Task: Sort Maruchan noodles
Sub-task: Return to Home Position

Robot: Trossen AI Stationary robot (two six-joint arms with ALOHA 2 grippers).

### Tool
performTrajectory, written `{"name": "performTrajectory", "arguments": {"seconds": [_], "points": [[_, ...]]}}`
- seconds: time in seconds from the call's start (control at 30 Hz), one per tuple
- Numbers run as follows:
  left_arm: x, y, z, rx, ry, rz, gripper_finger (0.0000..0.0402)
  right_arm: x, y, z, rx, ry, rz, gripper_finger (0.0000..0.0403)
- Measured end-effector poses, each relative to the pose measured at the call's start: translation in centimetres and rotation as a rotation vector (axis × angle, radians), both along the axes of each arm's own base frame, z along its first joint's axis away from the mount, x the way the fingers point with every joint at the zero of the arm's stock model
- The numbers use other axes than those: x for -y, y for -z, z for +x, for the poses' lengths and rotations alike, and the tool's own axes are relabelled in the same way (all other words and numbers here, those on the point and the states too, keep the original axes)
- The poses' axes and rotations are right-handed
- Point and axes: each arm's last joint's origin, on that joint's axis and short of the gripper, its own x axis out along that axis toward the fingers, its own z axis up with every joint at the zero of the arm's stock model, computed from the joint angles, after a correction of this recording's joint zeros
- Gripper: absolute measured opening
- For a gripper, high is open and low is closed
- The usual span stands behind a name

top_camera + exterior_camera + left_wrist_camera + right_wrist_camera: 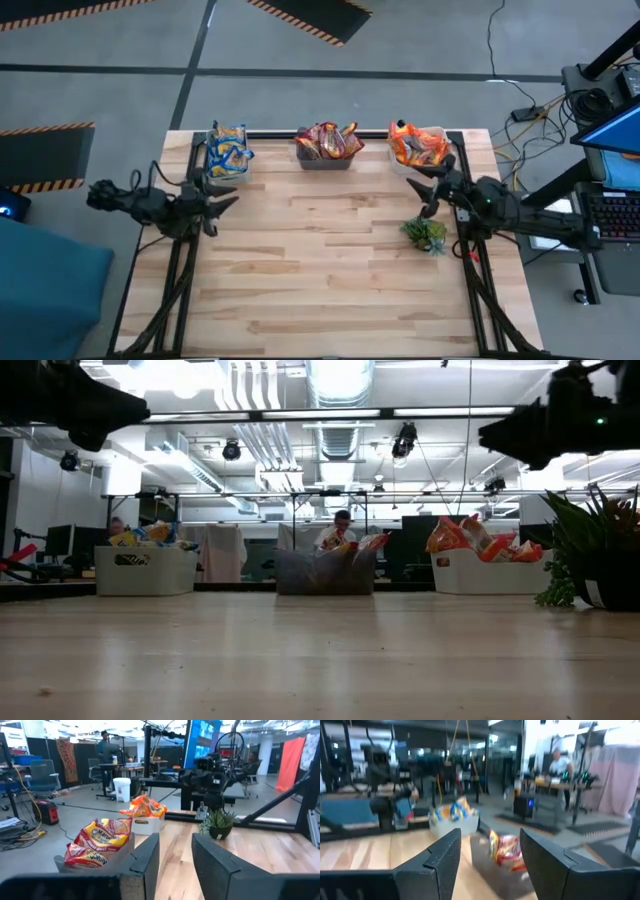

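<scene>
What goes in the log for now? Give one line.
left gripper open, empty; right gripper open, empty; noodles in bins; plant on table

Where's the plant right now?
In the high view the green plant stands on the right side of the table, close beside the right end effector, forward of the right white bin.

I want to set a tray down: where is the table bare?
Bare: the table, middle and near half, between left gripper and right gripper. Crowded: the far edge with white bin, dark bin, white bin, and the plant by the right gripper.
</scene>
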Motion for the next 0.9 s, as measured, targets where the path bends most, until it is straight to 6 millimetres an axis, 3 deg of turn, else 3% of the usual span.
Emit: {"name": "performTrajectory", "arguments": {"seconds": [0.23, 0.53, 0.9], "points": [[0.1, 0.3, 0.1, -0.008, 0.002, -0.009, 0.0095, -0.3, 1.9, -0.9, 0.056, -0.025, -0.026, 0.0191], [0.2, 1.2, 0.5, -0.017, 0.001, -0.008, 0.0095, -0.4, 2.0, -0.8, 0.035, -0.046, -0.05, 0.0192], [0.6, 4.6, 1.6, -0.034, 0.002, -0.015, 0.0095, -0.3, 2.1, -0.8, 0.025, -0.037, -0.044, 0.0192]]}}
